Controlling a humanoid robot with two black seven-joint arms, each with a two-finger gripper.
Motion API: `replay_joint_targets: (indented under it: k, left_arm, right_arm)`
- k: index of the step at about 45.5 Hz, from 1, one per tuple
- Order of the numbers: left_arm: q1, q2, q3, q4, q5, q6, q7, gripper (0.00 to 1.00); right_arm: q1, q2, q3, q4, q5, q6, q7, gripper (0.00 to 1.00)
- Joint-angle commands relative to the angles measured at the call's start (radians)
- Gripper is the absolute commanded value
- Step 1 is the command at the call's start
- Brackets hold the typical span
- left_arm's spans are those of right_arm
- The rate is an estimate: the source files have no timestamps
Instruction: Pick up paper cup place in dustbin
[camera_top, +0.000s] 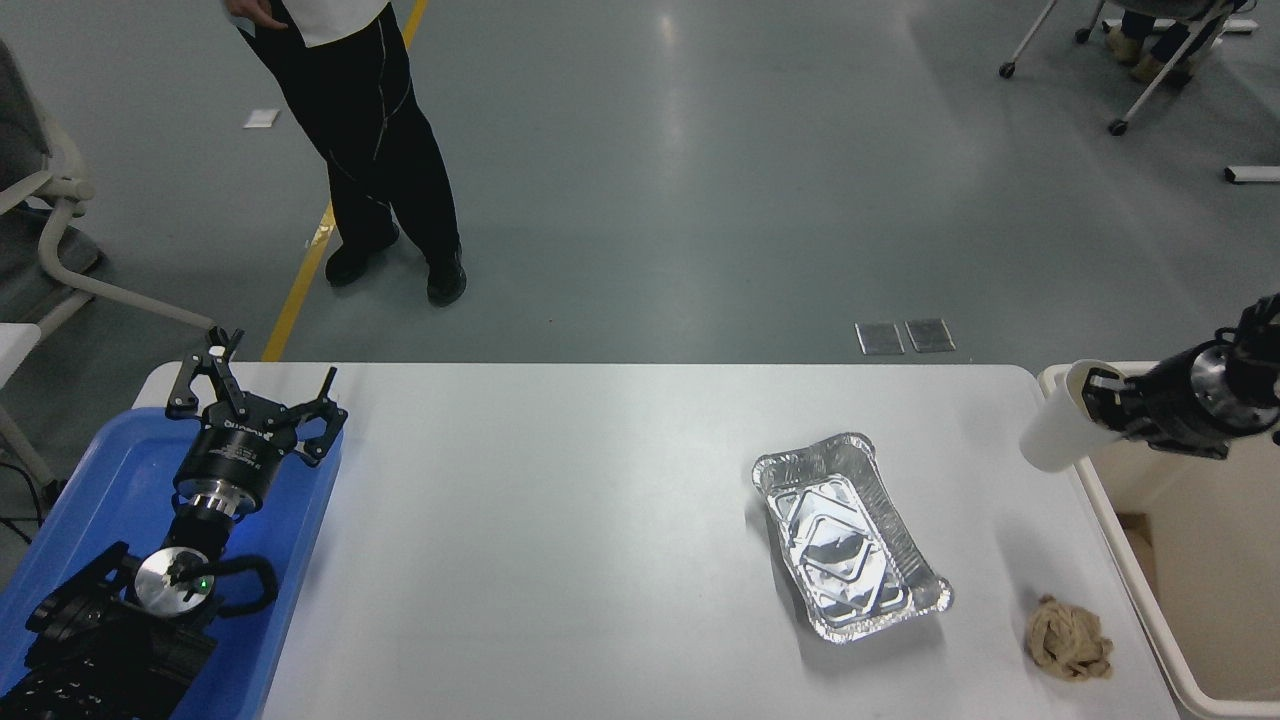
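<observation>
your right gripper (1100, 398) pinches the paper cup (1062, 430) at its rim, holding it tilted, clear of the table (600, 500), at the dustbin (1120, 560) near rim. your left gripper (255, 392) sits parked over the blue tray (90, 500), fingers spread.

At the right of the frame, the small white paper cup (1058, 432) is off the table, tilted with its rim up and to the right, over the table's right edge. The large cream-beige dustbin (1120, 545) fills the lower right corner, open-topped, its thick rounded rim just beside the cup.
</observation>
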Motion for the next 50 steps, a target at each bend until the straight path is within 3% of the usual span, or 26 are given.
replay_joint_targets:
  k: [1, 7, 19, 50]
  left_arm:
    - [0.002, 0.000, 0.000, 0.001, -0.001, 0.000, -0.002, 0.99]
    - [0.002, 0.000, 0.000, 0.001, -0.001, 0.000, -0.002, 0.99]
    - [0.002, 0.000, -0.002, 0.001, -0.001, 0.000, -0.003, 0.99]
    - [0.003, 0.000, -0.002, 0.001, -0.001, 0.000, -0.005, 0.99]
  right_arm:
    - [0.519, -0.082, -0.259, 0.427, -0.056, 0.081, 0.000, 0.00]
    - [0.740, -0.070, -0.361, 0.556, -0.056, 0.125, 0.000, 0.00]
    - [1.081, -0.014, -0.349, 0.556, -0.041, 0.352, 0.000, 0.00]
    - [1.169, 0.032, -0.259, 0.556, -0.046, 0.352, -0.003, 0.00]
